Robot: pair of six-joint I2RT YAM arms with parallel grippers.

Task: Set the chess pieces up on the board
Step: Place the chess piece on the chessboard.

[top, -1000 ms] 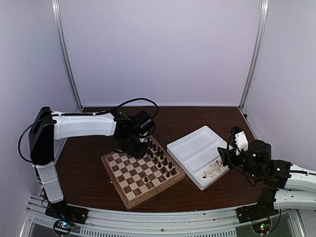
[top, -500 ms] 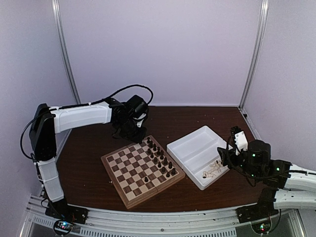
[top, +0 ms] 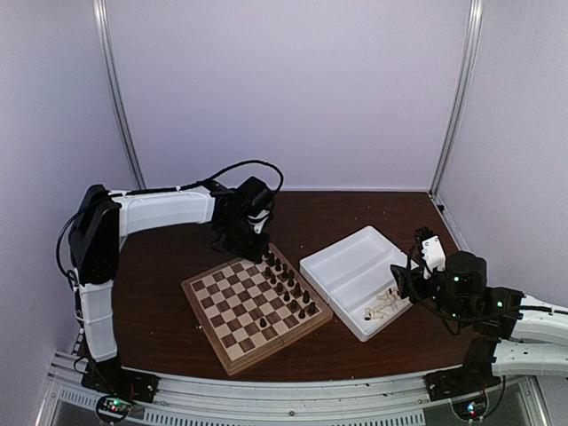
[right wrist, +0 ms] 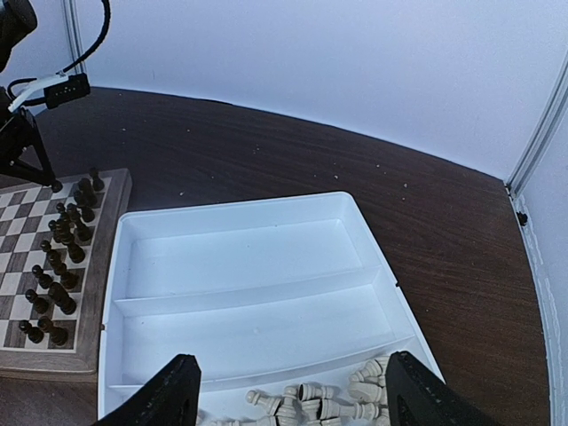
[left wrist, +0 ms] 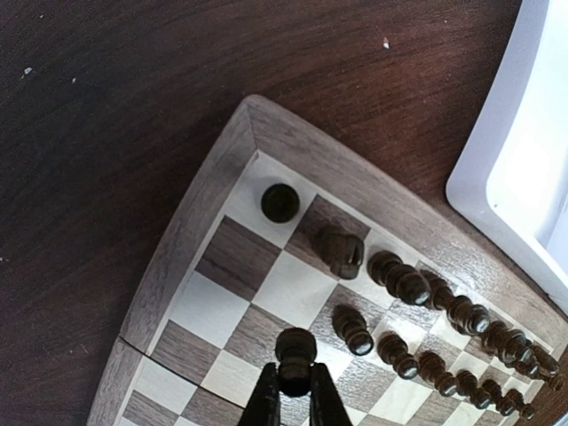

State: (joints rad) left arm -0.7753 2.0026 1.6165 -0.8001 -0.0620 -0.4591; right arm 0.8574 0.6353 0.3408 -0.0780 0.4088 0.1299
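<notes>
Left gripper (left wrist: 293,395): fingers pinched a dark pawn (left wrist: 295,346) over the board (left wrist: 182,240), near its far corner.
Other dark pieces (top: 286,286): stood in two rows along the board's far-right edge.
Right gripper (right wrist: 288,377): jaws spread, empty, above the white tray (right wrist: 120,266).
Cream pieces (right wrist: 324,411): lay heaped in the tray's near compartment.

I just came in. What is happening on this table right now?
Two robot arms are setting up a chess game. The left gripper is shut on a dark pawn and holds it over the far corner of the board, where two rows of dark pieces already stand along one edge. The right gripper hangs open over the white tray. The compartment nearer that arm holds a heap of cream pieces; none of them is on the board yet.
</notes>
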